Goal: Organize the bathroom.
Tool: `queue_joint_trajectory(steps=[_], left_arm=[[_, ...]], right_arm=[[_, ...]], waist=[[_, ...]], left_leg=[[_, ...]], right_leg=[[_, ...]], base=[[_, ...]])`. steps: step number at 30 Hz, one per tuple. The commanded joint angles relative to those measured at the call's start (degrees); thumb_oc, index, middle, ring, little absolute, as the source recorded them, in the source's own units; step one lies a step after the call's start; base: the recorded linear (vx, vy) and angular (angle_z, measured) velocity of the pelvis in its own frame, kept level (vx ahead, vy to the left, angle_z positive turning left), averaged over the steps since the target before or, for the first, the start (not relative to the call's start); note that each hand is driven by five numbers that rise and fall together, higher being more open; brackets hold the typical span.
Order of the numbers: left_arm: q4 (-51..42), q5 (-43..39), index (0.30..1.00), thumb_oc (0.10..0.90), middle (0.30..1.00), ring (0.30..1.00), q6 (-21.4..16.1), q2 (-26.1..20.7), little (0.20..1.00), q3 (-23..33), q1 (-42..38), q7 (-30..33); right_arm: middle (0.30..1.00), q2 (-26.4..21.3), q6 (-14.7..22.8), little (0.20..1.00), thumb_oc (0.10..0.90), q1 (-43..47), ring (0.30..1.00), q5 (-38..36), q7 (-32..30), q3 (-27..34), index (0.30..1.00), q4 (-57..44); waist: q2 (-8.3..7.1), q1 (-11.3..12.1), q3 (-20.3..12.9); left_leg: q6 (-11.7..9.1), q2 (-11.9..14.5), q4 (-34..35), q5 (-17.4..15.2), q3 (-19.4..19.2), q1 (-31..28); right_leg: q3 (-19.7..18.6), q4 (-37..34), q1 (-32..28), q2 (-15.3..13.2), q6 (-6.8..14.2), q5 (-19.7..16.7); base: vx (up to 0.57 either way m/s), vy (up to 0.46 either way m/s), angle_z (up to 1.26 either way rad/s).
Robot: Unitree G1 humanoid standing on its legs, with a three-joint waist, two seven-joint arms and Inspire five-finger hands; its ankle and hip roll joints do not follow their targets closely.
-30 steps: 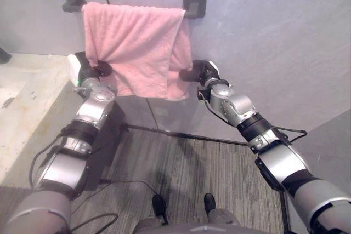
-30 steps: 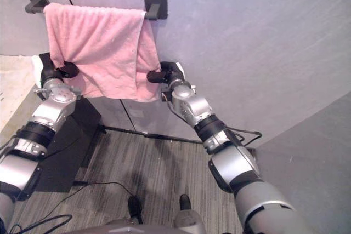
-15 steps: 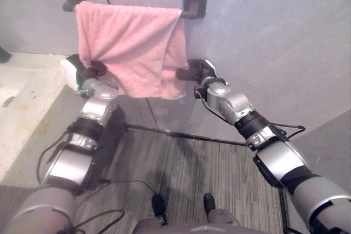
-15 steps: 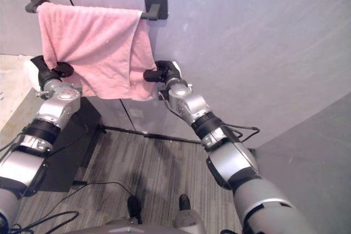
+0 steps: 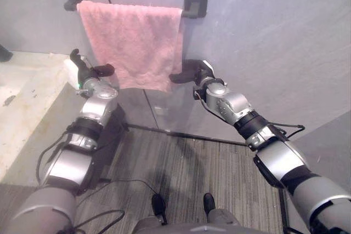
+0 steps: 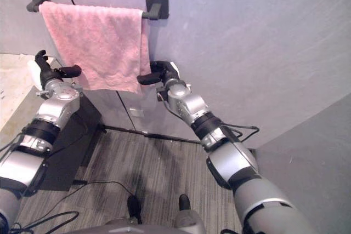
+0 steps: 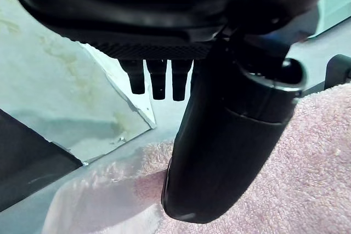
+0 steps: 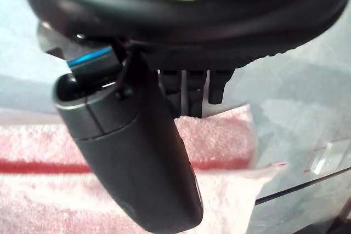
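Note:
A pink towel (image 5: 134,42) hangs flat over a black wall bar (image 5: 194,4), its lower edge level. My left hand (image 5: 90,74) is at the towel's lower left corner, open, with the thumb pointing right across the towel and the fingers (image 7: 156,78) straight beside the cloth (image 7: 312,157). At the lower right corner my right hand (image 5: 191,72) is open too, its straight fingers pointing along the hem. In the right wrist view the towel (image 8: 230,135) lies just past the thumb (image 8: 131,157), with no cloth pinched.
The bar is fixed to a grey wall (image 5: 263,36). A pale stone ledge (image 5: 22,102) stands at the left with a dark cabinet (image 5: 107,135) beside it. Below lies striped grey carpet (image 5: 192,173), and a black rail (image 5: 181,134) runs along the wall's base.
Both hands have let go of the towel's lower corners and opened. The bunched, pulled-in cloth now hangs straight and flat on the bar.

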State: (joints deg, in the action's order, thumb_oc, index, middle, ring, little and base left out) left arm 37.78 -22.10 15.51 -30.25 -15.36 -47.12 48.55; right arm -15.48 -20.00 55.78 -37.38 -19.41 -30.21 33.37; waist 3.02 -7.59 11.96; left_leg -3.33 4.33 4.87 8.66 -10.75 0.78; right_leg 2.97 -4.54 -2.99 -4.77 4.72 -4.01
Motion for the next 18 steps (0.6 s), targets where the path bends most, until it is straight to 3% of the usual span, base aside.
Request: queue_joint_trajectory(steps=[1, 9, 14, 18], left_arm=[[2.5, 6.5, 0.9, 0.8, 0.9, 0.9, -4.4, -6.3, 0.9, -1.3, -5.2, 0.3], [2.6, 7.0, 0.9, 0.8, 0.9, 0.9, -5.1, -6.2, 0.9, -1.2, -4.1, -1.4], [2.7, 6.4, 0.9, 0.8, 0.9, 0.9, -3.7, -5.5, 0.9, -2.3, -3.7, -3.4], [3.2, 3.7, 0.9, 0.8, 0.9, 0.9, -4.6, -2.5, 0.9, 0.0, 0.6, -4.1]], right_arm=[[0.9, -0.5, 8.6, 0.9, 0.8, 10.8, 0.9, 0.6, -1.2, 1.3, 0.9, 3.9], [0.9, -0.8, 8.2, 0.9, 0.8, 10.2, 0.9, 1.0, -0.9, 1.5, 0.9, 4.0], [0.9, -0.4, 7.5, 0.9, 0.8, 10.4, 0.9, 3.9, -1.4, 1.4, 0.9, 4.4], [0.9, -2.4, 2.7, 0.9, 0.8, 8.9, 0.9, 19.9, -2.6, 0.7, 0.9, 5.1]], waist=[[0.58, 2.1, -6.0], [0.76, 1.8, -6.1], [0.69, 1.8, -6.2], [0.33, 1.8, -6.1]], left_leg=[[-1.9, -0.4, -2.3, -8.1, -0.7, -4.3], [-1.8, -0.5, -1.9, -8.1, -1.1, -4.8], [-1.7, -0.6, -2.0, -8.1, -1.3, -4.8], [-1.6, -0.7, -2.0, -8.3, -1.2, -4.8]], right_leg=[[-3.1, 1.8, 2.8, 1.5, 2.4, 2.4], [-3.4, 1.6, 2.7, 1.6, 2.4, 2.2], [-3.3, 1.6, 2.6, 1.7, 2.4, 2.2], [-3.5, 1.4, 2.7, 1.7, 2.4, 2.1]], base=[[0.0, 0.0, 0.0], [0.0, 0.0, 0.0], [0.0, 0.0, 0.0], [-0.02, 0.016, -0.01]])
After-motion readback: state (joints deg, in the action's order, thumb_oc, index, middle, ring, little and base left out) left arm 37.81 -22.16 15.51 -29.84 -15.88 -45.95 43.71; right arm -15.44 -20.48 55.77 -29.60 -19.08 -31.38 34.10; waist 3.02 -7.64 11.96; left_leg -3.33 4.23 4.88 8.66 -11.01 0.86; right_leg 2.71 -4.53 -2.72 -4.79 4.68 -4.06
